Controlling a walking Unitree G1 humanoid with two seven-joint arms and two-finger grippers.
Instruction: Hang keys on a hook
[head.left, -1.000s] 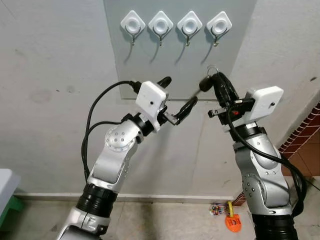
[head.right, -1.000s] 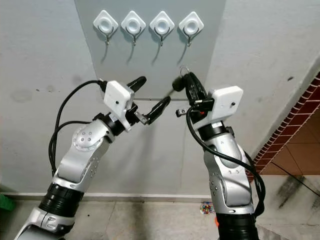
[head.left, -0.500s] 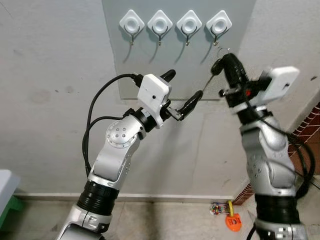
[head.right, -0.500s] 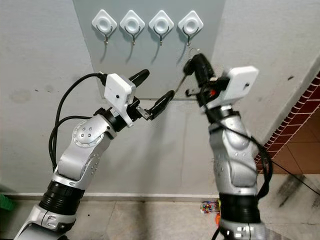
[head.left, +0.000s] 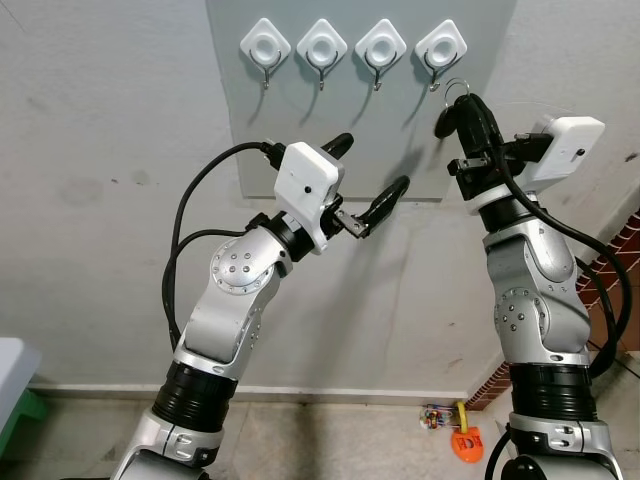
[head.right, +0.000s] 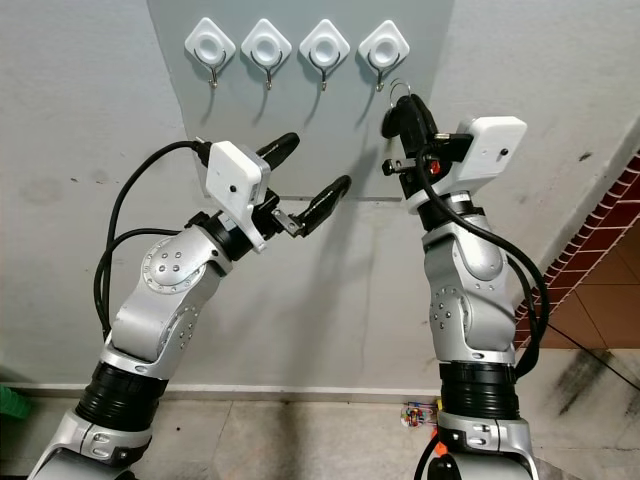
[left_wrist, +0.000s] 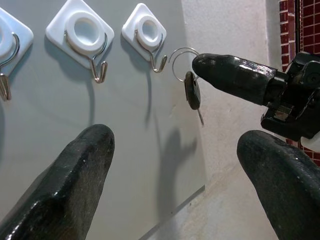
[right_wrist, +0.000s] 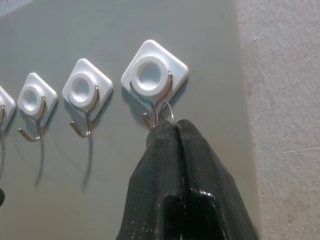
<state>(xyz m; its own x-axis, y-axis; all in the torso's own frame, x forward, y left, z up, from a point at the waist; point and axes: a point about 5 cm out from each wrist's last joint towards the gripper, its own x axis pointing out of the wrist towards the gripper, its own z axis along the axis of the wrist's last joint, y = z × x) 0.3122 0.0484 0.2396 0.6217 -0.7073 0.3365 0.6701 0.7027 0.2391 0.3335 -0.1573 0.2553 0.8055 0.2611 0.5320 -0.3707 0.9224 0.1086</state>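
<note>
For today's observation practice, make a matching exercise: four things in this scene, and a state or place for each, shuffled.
1. right gripper
2. left gripper
3. key ring
4. orange object

A. lying on the floor
B. fingers spread, empty
C. shut, holding the keys
D. just beside the rightmost hook

Pairs: 1-C, 2-B, 3-D, 4-A

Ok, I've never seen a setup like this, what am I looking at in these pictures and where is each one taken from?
It is a humanoid robot with two silver arms facing a wall. Two pictures come from its head cameras, two from cameras on its wrists. On the wall, a grey panel carries four white diamond-shaped hooks. The right hand, fingers shut, pinches a silver key ring with a dark key just beside the rightmost hook. The left hand waits open lower down.
</note>
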